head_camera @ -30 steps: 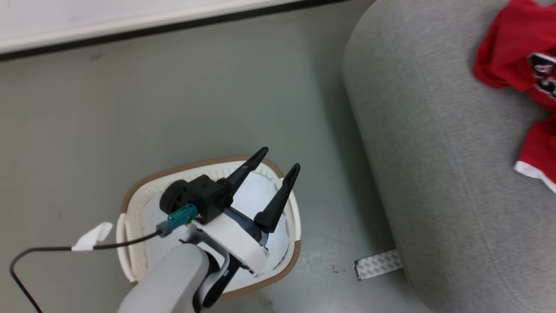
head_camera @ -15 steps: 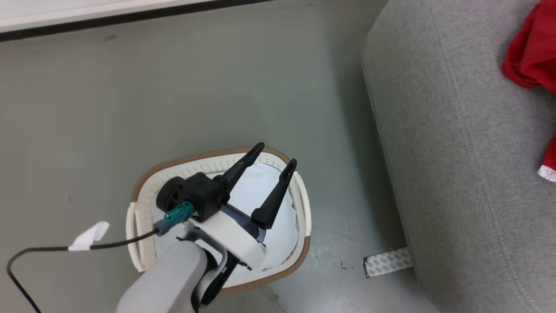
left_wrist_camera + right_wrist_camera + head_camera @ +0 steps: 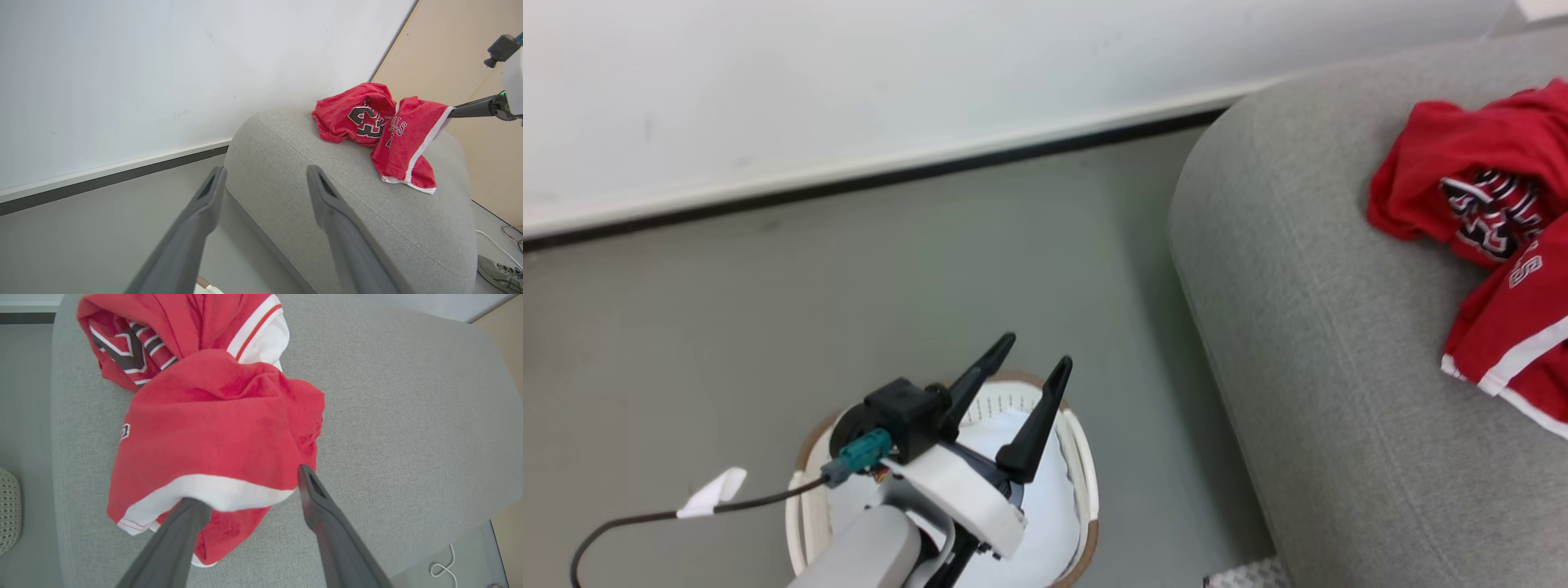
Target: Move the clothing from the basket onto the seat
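I am favouring a straight withdrawal, lest fabric snag: right gripper (image 3: 250,486), jaws apart, touching the clothing (image 3: 212,424) near the wall-side edge of the seat (image 3: 408,416); left gripper (image 3: 1036,349) gaping above the basket (image 3: 1089,490).

The clothing (image 3: 212,428) is soft, matt red cloth — the seat (image 3: 408,416) coarse-woven grey fabric, the basket (image 3: 1088,490) smooth perforated plastic.

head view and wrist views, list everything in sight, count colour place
clothing: two, red with white trim, heaped on the seat
seat: one, light grey, right of the basket
basket: one, cream with brown rim, on the floor
pad: one, pale, inside the basket
shoe: one, grey, floor beside the seat
left gripper: one, dark, open, above the basket
right gripper: one, dark, open, at the clothing's white-trimmed edge
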